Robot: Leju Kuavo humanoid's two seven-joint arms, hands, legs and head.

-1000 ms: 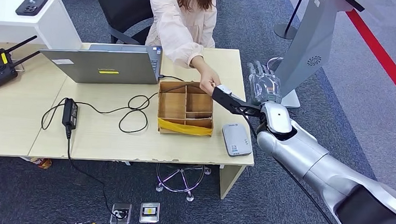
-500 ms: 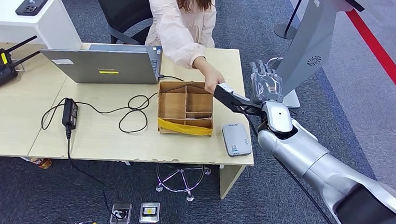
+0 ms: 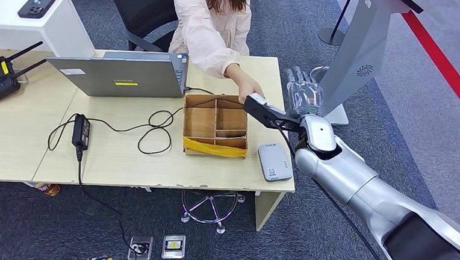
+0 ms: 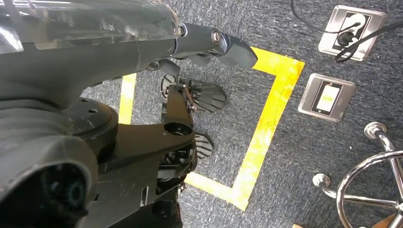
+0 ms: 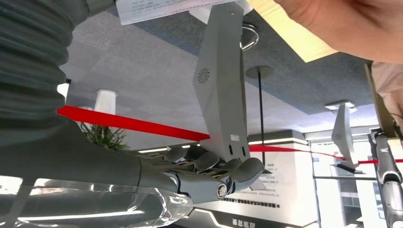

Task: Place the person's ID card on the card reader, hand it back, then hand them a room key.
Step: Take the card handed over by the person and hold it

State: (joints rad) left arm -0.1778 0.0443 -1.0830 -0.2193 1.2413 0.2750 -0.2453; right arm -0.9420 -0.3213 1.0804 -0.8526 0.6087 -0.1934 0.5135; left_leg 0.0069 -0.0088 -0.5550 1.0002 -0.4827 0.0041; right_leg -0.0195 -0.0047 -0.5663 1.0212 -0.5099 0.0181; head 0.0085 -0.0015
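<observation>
The desk fills the left and middle of the head frame, and the person sits behind it at upper centre. The right arm comes up from the lower right, past the desk's right end, to the person's hand.

The right hand stands fingers-up at centre right, off the desk edge. In the wrist frame its fingers look loosely curled with nothing plainly between them, but I cannot tell whether it is grasping. The left hand hangs over the floor, released and holding nothing.

The box sits mid-desk, and the reader lies just right of it at the desk's lower right corner, with nothing on it. The card, white and printed, shows at the top edge of the right wrist frame, near the person's hand. I cannot tell who holds it.

With the reader bare, this is probably the first handover of the card. Next, the hand must get a firm pinch on the card before drawing back. It should then lower the card flat onto the reader, clear of the box.

Compared with a second ago, the arm has shifted slightly up and to the left. The person's hand has hardly moved and stays just beside the arm's dark tip. Nothing on the desk has moved.
</observation>
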